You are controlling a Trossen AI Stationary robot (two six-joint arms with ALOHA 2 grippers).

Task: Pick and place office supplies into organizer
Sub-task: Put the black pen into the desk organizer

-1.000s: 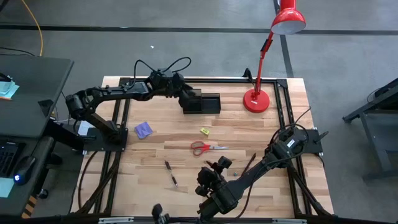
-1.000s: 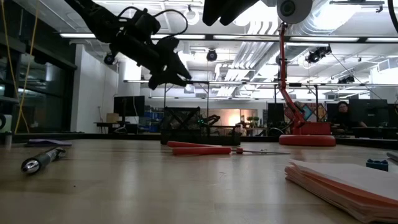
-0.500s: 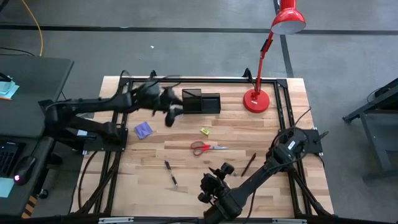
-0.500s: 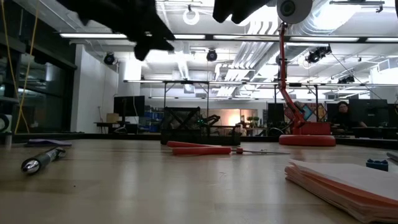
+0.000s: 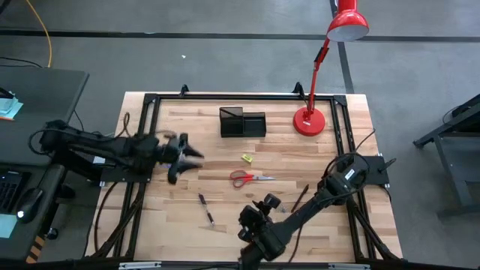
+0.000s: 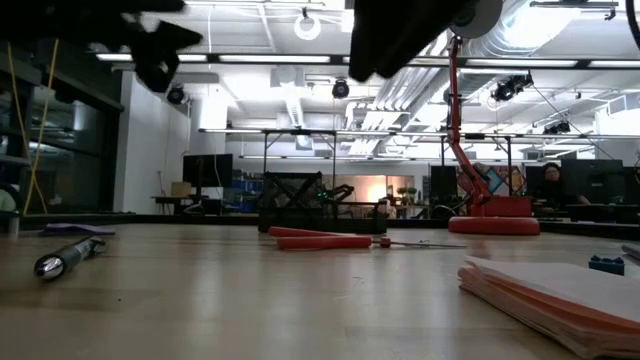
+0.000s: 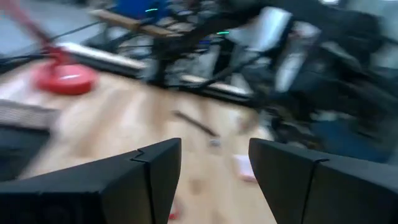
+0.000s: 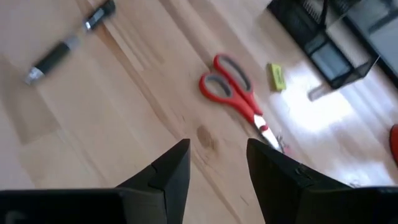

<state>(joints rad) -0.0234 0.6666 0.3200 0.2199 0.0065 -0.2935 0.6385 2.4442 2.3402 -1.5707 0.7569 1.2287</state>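
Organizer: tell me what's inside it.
From the high view, the organizer shows only dark compartments with no supply distinguishable inside. Its deeper cup section is in shadow, so its bottom can't be checked.

No text, label, brand or number can be read anywhere in these views. The pen (image 8: 69, 43), the scissors (image 8: 236, 93) and the organizer (image 5: 242, 122) show no legible markings.

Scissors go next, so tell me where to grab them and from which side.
Grip the red-handled scissors at the pivot, just past the red loops, coming straight down from above. They lie flat and closed on the table, so a top-down pinch across the narrow neck seems best.
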